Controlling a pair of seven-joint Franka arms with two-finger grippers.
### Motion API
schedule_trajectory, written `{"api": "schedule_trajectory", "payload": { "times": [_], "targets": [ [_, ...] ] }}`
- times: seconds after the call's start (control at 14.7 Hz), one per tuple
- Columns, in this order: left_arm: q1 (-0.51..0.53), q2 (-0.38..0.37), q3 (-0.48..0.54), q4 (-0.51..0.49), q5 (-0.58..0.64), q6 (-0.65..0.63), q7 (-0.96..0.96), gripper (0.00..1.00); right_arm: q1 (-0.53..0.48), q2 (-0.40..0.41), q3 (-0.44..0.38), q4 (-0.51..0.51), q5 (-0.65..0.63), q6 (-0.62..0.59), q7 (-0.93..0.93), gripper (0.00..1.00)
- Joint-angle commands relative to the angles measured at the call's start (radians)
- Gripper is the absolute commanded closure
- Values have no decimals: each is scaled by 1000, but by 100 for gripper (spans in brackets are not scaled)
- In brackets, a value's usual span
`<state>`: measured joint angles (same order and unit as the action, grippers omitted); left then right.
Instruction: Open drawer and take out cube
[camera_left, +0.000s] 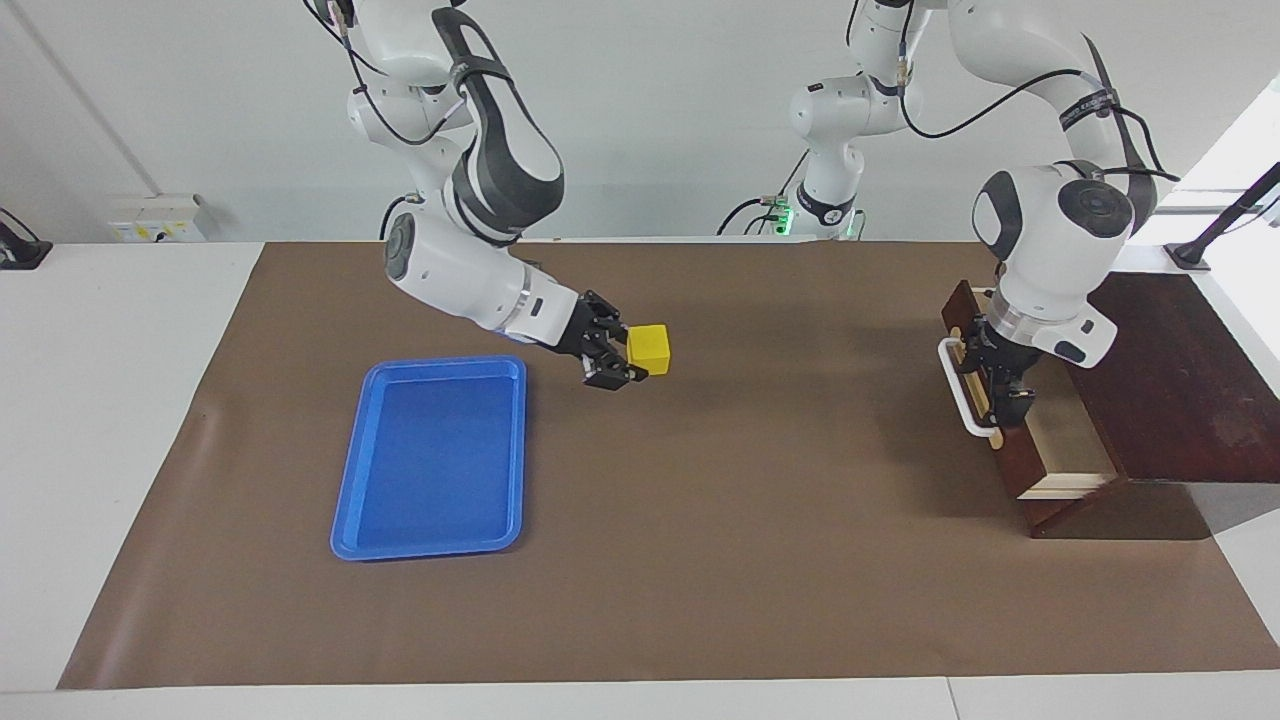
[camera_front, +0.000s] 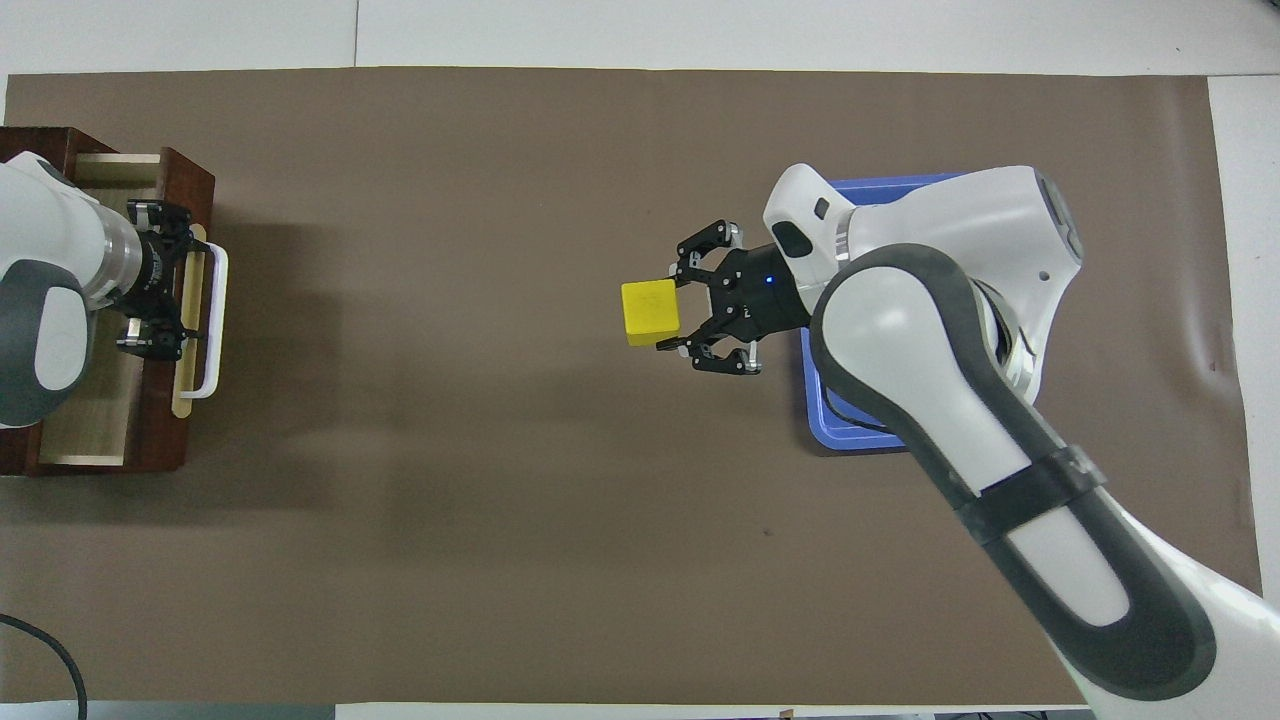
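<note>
Facing view shows the right gripper (camera_left: 628, 366) raised over the brown paper table cover (camera_left: 700, 560), its fingers closed on a small bright yellow solid cube (camera_left: 649, 349). The cube hangs clear of the surface, over bare paper just beside the blue plastic tray (camera_left: 432, 458), toward the left arm's end of the table from it. In the overhead view the same cube (camera_front: 650, 312) sits between the black fingertips (camera_front: 669, 344) of the right gripper (camera_front: 672, 309), with the outer links splayed to either side, and the white right arm covers much of the blue tray (camera_front: 845, 430) beneath it.

At the left arm's end of the table stands the dark brown wooden drawer (camera_left: 1040, 455), pulled partway out of its dark cabinet (camera_left: 1170, 380), so that a strip of pale light-wood interior shows. The left gripper (camera_left: 1005, 385) is down at the drawer's front, its fingers spread wide with nothing held between them, right beside the white bar handle (camera_left: 958, 388) on its tan strip. Whether a finger touches the drawer front cannot be told. From overhead the left gripper (camera_front: 165, 280) lies over the drawer's front panel (camera_front: 165, 440), with the white handle (camera_front: 215, 310) just outside it.
</note>
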<state>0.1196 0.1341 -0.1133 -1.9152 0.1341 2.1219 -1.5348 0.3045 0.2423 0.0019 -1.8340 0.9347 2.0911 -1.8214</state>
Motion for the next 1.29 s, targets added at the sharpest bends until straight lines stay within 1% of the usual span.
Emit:
{"api": "schedule_trajectory", "payload": {
  "times": [0.0, 0.2, 0.41, 0.54, 0.61, 0.68, 0.75, 0.88, 0.95, 1.09, 1.22],
  "targets": [
    [95, -5, -5, 2, 42, 1, 71, 0, -111, -37, 9, -74, -17, -22, -58, 100],
    [120, -7, -5, 2, 56, 0, 76, 0, -194, -40, 9, -117, -36, -10, -77, 100],
    [132, -5, -6, 21, 76, -26, 84, 0, -278, -2, 9, -143, -39, -8, -175, 100],
    [114, -1, -11, 73, 76, -117, 139, 0, -314, 25, 9, -143, -39, -8, -249, 100],
    [107, -10, -15, 93, 67, -161, 177, 0, -335, 44, 9, -142, -37, -6, -286, 100],
    [85, -33, -20, 96, 58, -201, 227, 0, -352, 60, 10, -140, -34, 3, -329, 100],
    [60, -71, -23, 94, 39, -229, 298, 0, -357, 74, 10, -142, -28, 27, -369, 100],
    [25, -132, -23, 93, -17, -316, 515, 0, -370, 103, 10, -145, -23, 79, -423, 100],
    [15, -148, -25, 96, -34, -350, 597, 0, -387, 126, 12, -143, -17, 90, -436, 100],
    [-20, -160, -26, 117, -57, -419, 733, 0, -392, 149, 10, -143, 32, 96, -484, 100],
    [-67, -148, -20, 156, -57, -477, 855, 0, -389, 155, 10, -145, 42, 110, -504, 100]
  ]
}}
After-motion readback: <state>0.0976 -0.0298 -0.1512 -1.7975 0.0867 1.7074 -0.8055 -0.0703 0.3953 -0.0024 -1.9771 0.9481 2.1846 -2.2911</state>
